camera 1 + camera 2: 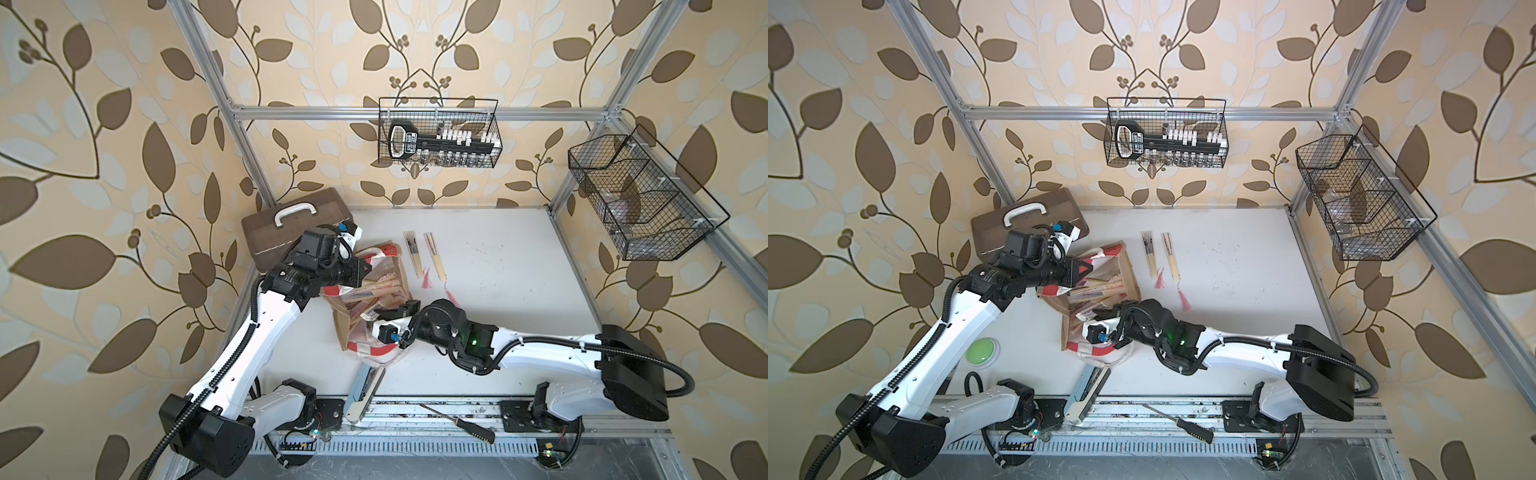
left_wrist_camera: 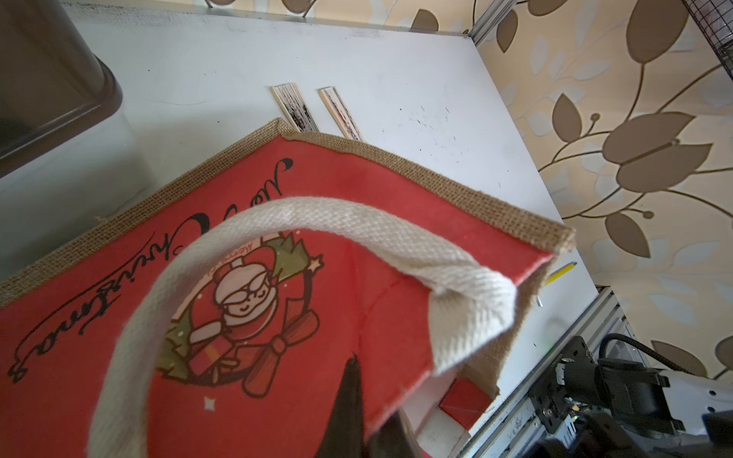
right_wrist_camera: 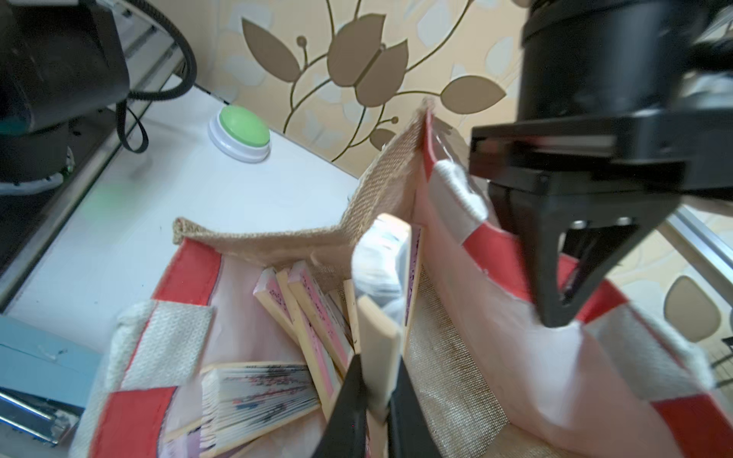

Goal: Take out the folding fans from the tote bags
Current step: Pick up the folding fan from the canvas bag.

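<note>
The white tabletop (image 1: pixel 498 270) carries the brown jute tote bag with red-and-white panels (image 1: pixel 401 272), its mouth gaping upward. The left gripper (image 3: pixel 555 313) is pressed together on the bag's red rim, apparently to hold the mouth open and steady. The right gripper (image 3: pixel 377 400) reaches inside the bag, pinching the pale bamboo rib of one slim folding fan (image 3: pixel 380 341), seemingly ready to lift it out. More closed fans (image 3: pixel 309 313) lean against the whitish lining. Two fans (image 1: pixel 414 254) lie on the table just beside the bag, trailing their pink tassels (image 1: pixel 427 282). The bag's floor and the fans' lower ends are hidden, so the number inside is unclear. The held fan's far end is blurred.
</note>
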Available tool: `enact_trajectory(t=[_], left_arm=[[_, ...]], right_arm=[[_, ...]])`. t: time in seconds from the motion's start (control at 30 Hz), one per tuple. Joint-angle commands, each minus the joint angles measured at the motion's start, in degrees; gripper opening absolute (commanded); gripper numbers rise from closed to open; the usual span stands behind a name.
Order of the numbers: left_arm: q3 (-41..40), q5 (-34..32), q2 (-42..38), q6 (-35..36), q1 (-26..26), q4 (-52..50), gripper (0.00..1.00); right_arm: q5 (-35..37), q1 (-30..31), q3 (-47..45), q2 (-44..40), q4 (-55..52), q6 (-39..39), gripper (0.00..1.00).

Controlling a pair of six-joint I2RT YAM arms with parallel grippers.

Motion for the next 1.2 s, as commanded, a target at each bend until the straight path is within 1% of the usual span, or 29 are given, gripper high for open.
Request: enact_trajectory(t=[0.0, 0.3, 0.53, 0.67, 0.77, 0.93, 1.07, 1.17], left_arm=[[1.48, -0.6, 0.11, -0.52, 0.31, 0.8, 0.0], [1.46, -0.42, 0.09, -0.78, 0.31, 1.02, 0.0], [1.45, -0.99, -0.07, -0.79, 0.31, 0.96, 0.0], [1.46, -1.04, -0.07, -1.01, 0.31, 0.97, 0.0], [1.5, -1.04, 0.02, -1.12, 0.31, 0.9, 0.0], [1.46, -1.13, -0.24, -1.14, 0.31, 0.95, 0.0], [1.64, -0.95, -0.15, -1.29, 0.31, 0.8, 0.0], [1.62, -1.17, -0.15, -1.21, 0.31, 0.8, 0.0]], right_arm=[[-3.0, 0.39, -0.95, -3.18, 2.92, 2.83, 0.1], [-5.5, 2.12, -0.64, -11.63, 2.63, 7.01, 0.1], [-5.67, 3.91, 4.15, -20.7, -5.41, 10.05, 0.1], [-5.5, 4.0, 6.01, -26.06, -9.5, 14.32, 0.1], [-1.85, 4.0, 9.29, -29.46, -15.04, 18.78, 0.08], [2.61, 3.7, 13.92, -36.8, -25.45, 22.82, 0.11], [10.46, 0.28, 17.28, -39.72, -32.72, 23.84, 0.09], [13.28, -3.86, 18.06, -40.17, -36.65, 25.22, 0.09]])
